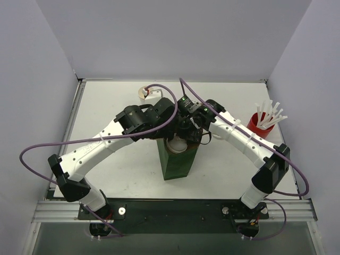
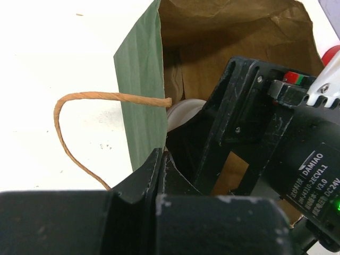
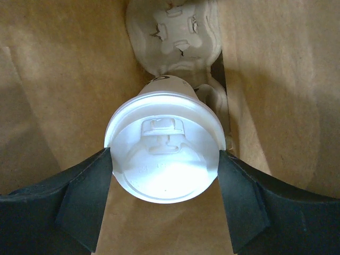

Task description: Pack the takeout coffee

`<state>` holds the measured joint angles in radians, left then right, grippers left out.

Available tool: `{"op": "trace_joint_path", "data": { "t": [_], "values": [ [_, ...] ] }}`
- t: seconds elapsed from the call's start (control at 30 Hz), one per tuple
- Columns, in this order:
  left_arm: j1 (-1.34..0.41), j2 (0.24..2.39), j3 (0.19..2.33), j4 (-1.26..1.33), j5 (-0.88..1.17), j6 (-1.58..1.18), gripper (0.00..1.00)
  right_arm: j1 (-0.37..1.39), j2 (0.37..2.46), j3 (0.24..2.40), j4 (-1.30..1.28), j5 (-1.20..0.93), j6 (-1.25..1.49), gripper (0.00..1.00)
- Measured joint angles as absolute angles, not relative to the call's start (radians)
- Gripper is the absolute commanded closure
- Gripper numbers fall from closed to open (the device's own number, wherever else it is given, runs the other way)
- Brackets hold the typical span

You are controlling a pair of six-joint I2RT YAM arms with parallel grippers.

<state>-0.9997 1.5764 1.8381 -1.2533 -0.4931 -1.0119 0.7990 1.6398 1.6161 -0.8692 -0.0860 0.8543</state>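
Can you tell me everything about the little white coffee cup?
The coffee cup is small, white paper, with a round white plastic lid and a closed sip tab. It is lid-up inside the paper bag, held by the right gripper, its dark fingers pressing the lid's two sides. A cardboard cup carrier lies deeper in the bag.

Left arm (image 1: 101, 144) and right arm (image 1: 245, 139) angle inward; left gripper (image 2: 161, 162) closed, right gripper (image 3: 165, 162) clamps the takeout coffee (image 3: 166, 133) between its jaws.
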Motion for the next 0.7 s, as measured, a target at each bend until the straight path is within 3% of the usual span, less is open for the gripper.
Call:
{"op": "trace_joint_path", "data": {
  "t": [0.37, 0.53, 0.7],
  "values": [
    [-0.993, 1.502, 1.739, -1.237, -0.495, -1.031, 0.99, 0.834, 1.695, 1.625, -0.908, -0.09, 0.826, 0.62],
    [-0.988, 1.473, 1.689, -1.206, -0.484, -1.028, 0.91, 0.864, 1.718, 1.629, -0.919, -0.09, 0.806, 0.63],
    [-0.971, 1.437, 1.657, -1.19, -0.467, -1.018, 0.7, 0.88, 1.724, 1.652, -0.936, -0.089, 0.791, 0.63]
  ]
}}
